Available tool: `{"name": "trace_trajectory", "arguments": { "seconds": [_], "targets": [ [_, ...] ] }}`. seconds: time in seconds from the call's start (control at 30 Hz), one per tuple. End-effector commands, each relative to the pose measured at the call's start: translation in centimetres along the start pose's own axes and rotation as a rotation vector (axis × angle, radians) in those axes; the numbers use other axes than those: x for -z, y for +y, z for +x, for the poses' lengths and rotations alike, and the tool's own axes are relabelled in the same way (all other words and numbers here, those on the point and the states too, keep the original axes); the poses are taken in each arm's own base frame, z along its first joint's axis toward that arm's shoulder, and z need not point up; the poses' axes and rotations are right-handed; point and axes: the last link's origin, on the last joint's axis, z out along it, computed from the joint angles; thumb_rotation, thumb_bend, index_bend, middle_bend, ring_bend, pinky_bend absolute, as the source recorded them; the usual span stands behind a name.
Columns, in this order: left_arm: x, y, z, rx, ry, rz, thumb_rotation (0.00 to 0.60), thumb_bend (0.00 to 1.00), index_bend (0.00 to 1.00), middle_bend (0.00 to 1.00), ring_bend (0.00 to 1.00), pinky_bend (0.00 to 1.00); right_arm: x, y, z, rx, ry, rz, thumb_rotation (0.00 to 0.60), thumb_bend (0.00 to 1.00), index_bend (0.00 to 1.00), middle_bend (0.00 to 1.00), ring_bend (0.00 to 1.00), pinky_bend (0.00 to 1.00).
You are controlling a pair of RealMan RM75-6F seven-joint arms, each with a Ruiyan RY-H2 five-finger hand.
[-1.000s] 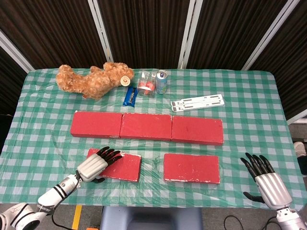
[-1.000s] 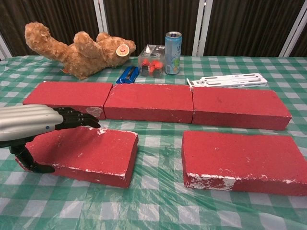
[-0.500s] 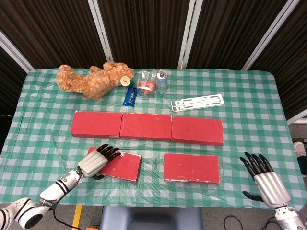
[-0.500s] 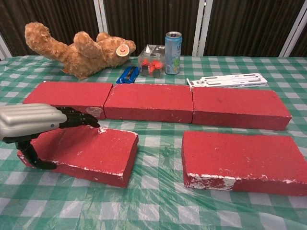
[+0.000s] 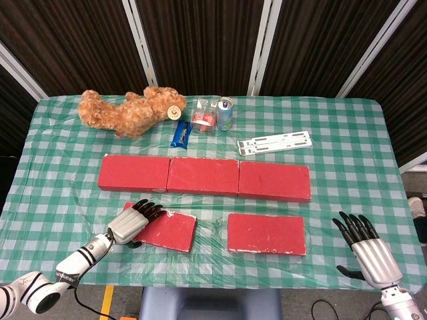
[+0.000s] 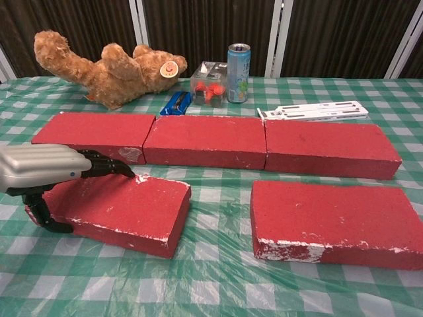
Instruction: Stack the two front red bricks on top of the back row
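Zero bricks stacked so far, so you've basically got the whole job ahead of you. Both front bricks are on the counter point(image 5: 333, 133), nothing sits on the back row point(image 5: 203, 177) yet, and those three bricks line up end to end across the middle.

Your left hand point(image 5: 131, 223) is on the front left brick point(image 5: 167, 230), down around 7 o'clock on the counter. Fingers lie over the top face and, in the chest view, the thumb hooks under the near-left edge, so it looks like a grip on that brick's left end. That end might be tipped up a touch off the cloth, but I can't tell for sure. It sits a bit skewed compared to the row behind it.

The front right brick point(image 5: 267, 234) is flat and untouched at about 5 o'clock, well apart from your right hand point(image 5: 367, 247), which hovers out near the 4 o'clock edge with fingers spread, holding nothing.

What's left, as I see it: lift the left one up and over onto the back row, then do the same with the right one. The teddy bear point(image 5: 127, 112) and soda can point(image 5: 225, 113) at 12 o'clock are out of the way.
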Motion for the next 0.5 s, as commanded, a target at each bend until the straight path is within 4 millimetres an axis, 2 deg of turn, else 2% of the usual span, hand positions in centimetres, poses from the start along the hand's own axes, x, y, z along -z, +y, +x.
{"name": "trace_trajectory", "arguments": {
  "seconds": [0.03,0.1,0.17,0.2,0.27,0.33,0.5],
  "targets": [
    [-0.12,-0.12,0.01,-0.001,-0.002,0.004,0.6,0.22,0.0,0.0,0.0,0.0,-0.01,0.01,-0.01,0.001,-0.001,-0.002,0.6,0.21,0.0,0.0,0.0,0.0],
    [-0.19,-0.24,0.02,0.001,-0.005,0.008,0.6,0.22,0.0,0.01,0.0,0.0,-0.01,-0.01,0.01,0.0,-0.001,-0.002,0.6,0.21,0.0,0.0,0.0,0.0],
    [-0.17,-0.32,0.06,-0.001,-0.002,0.011,0.6,0.22,0.0,0.06,0.0,0.0,-0.02,0.0,0.01,0.0,-0.001,-0.002,0.6,0.21,0.0,0.0,0.0,0.0],
    [-0.13,-0.36,0.04,-0.003,0.0,0.012,0.6,0.22,0.0,0.12,0.01,0.0,-0.01,0.02,0.02,-0.001,-0.001,-0.003,0.6,0.21,0.0,0.0,0.0,0.0],
    [0.0,-0.35,-0.01,-0.004,0.003,0.014,0.6,0.23,0.0,0.26,0.08,0.02,-0.04,0.06,0.04,-0.002,-0.001,-0.005,0.6,0.21,0.0,0.0,0.0,0.0],
    [0.17,-0.37,-0.09,-0.005,0.006,0.016,0.6,0.23,0.0,0.4,0.19,0.07,-0.05,0.1,0.05,-0.003,-0.001,-0.007,0.6,0.21,0.0,0.0,0.0,0.0],
    [0.4,-0.35,-0.24,-0.009,0.011,0.019,0.6,0.25,0.0,0.55,0.34,0.15,-0.02,0.08,0.05,-0.002,-0.002,-0.005,0.6,0.21,0.0,0.0,0.0,0.0]
  ]
}}
